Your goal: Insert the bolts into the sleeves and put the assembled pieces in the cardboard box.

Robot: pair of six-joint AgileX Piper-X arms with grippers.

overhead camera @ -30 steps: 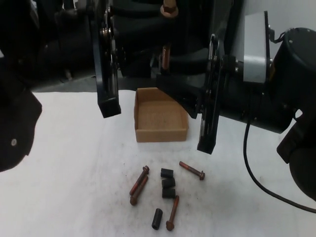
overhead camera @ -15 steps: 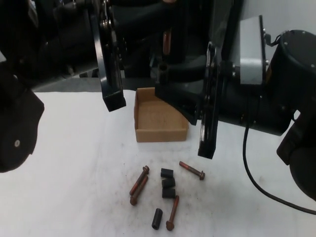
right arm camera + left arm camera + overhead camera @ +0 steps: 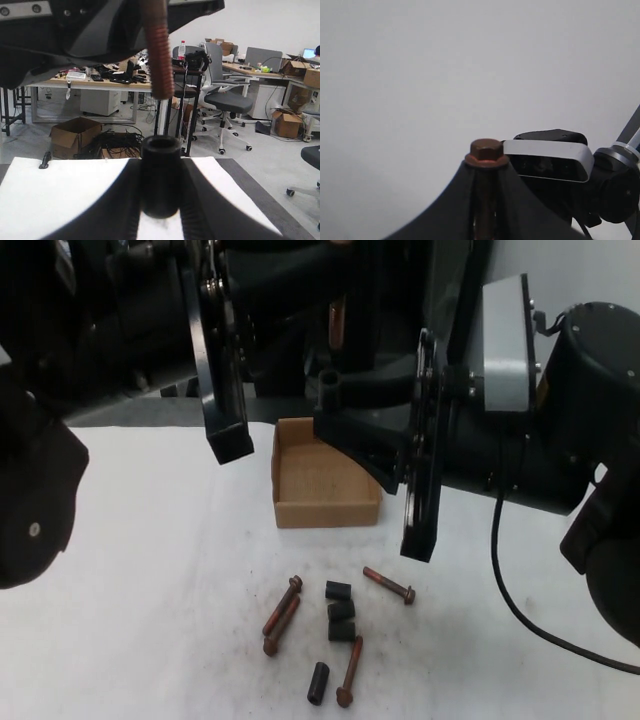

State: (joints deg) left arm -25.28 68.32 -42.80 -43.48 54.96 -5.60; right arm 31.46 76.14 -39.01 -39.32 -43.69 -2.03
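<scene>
My left gripper [image 3: 487, 175] is shut on a rusty bolt [image 3: 488, 152] and holds it upright by the shank, head uppermost. My right gripper [image 3: 160, 200] is shut on a black sleeve [image 3: 160, 175] with its bore facing up. The bolt's threaded end [image 3: 156, 50] hangs just above the sleeve's mouth, a small gap apart. In the high view the bolt [image 3: 338, 322] and the sleeve [image 3: 328, 380] are held high above the cardboard box [image 3: 325, 502]. Loose bolts [image 3: 281, 614] and loose sleeves [image 3: 341, 611] lie on the white table in front of the box.
The box is open-topped; its floor [image 3: 322, 478] looks bare. One more bolt [image 3: 389, 585] lies right of the sleeves, and a bolt [image 3: 349, 671] and a sleeve [image 3: 318, 683] lie nearest the front. A black cable [image 3: 520, 615] trails on the right.
The left arm has moved slightly up and to the right with the bolt, whose head has left the top of the high view. The right arm shifted slightly. The loose parts have not moved.
</scene>
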